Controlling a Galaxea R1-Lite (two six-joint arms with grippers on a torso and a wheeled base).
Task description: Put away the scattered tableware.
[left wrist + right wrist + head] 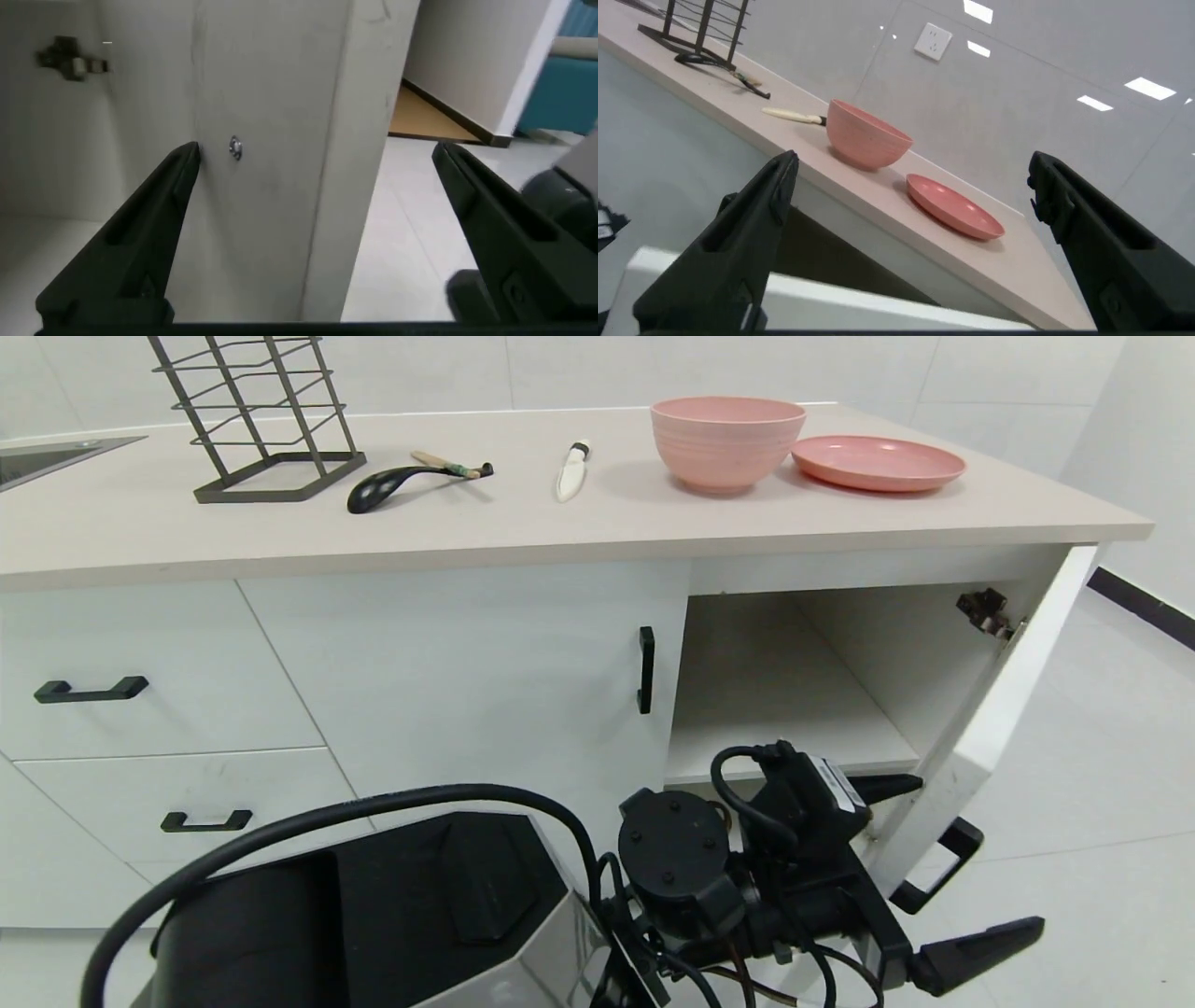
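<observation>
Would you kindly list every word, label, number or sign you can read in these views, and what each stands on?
Nothing is legible.
White sticker on the arm's wrist: print too small to read.
Pink ribbed bowl, pink flat plate, black spoon, white knife, dark wire rack, white cabinet door: no print visible.
White wall socket: no readable marking.

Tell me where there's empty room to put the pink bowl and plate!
The cupboard shelf, between the closed door and the open door, is bare. The counter is bare along its front too. Crowded: the spoon beside the rack, and the bowl beside the plate.
</observation>
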